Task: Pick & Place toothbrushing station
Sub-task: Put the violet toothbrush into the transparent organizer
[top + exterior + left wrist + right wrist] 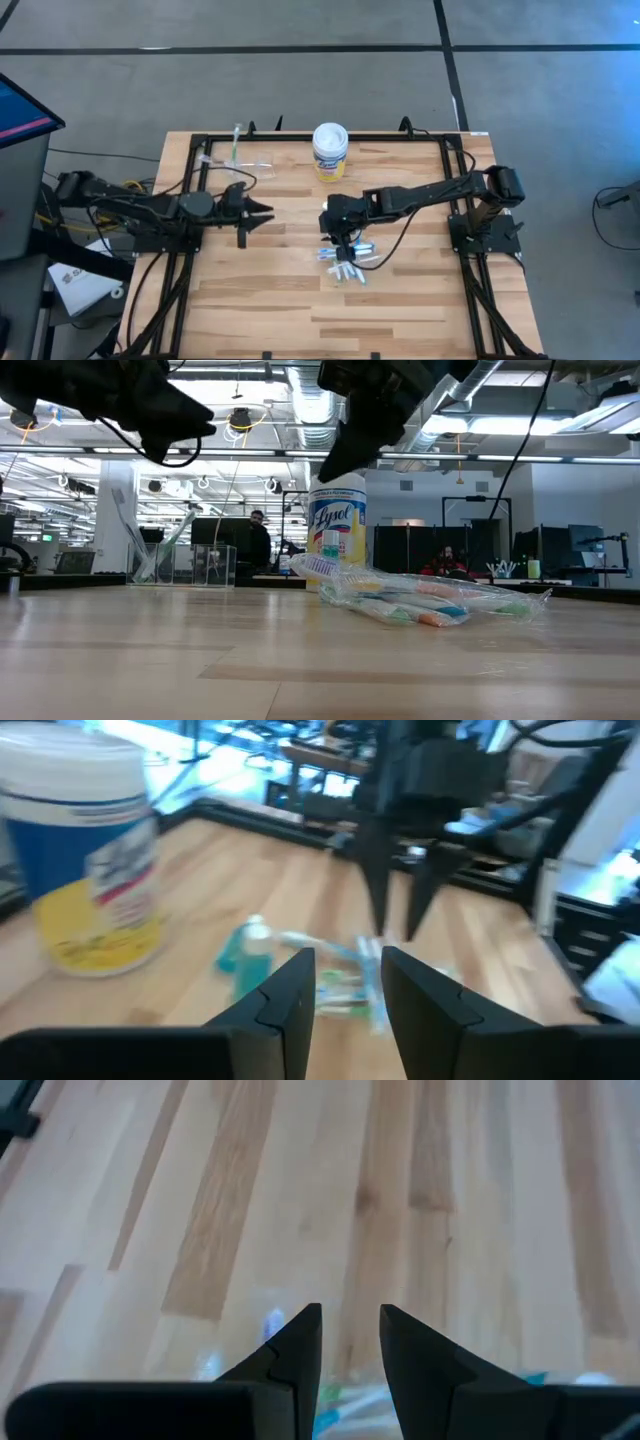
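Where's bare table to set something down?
Free: the whole near strip below both grippers, and the right side past the toothbrush pile. Crowded: centre, where the right gripper hangs over the pile, and the far edge with clear cup and tub.

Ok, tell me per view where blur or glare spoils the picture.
Left wrist view: smeared throughout, the tub label unreadable. Low view: ceiling lights glare bright, both arms read as dark silhouettes, while the toothbrushes stay sharp. Right wrist view: table grain blurred, the near edge soft. High view: evenly lit.
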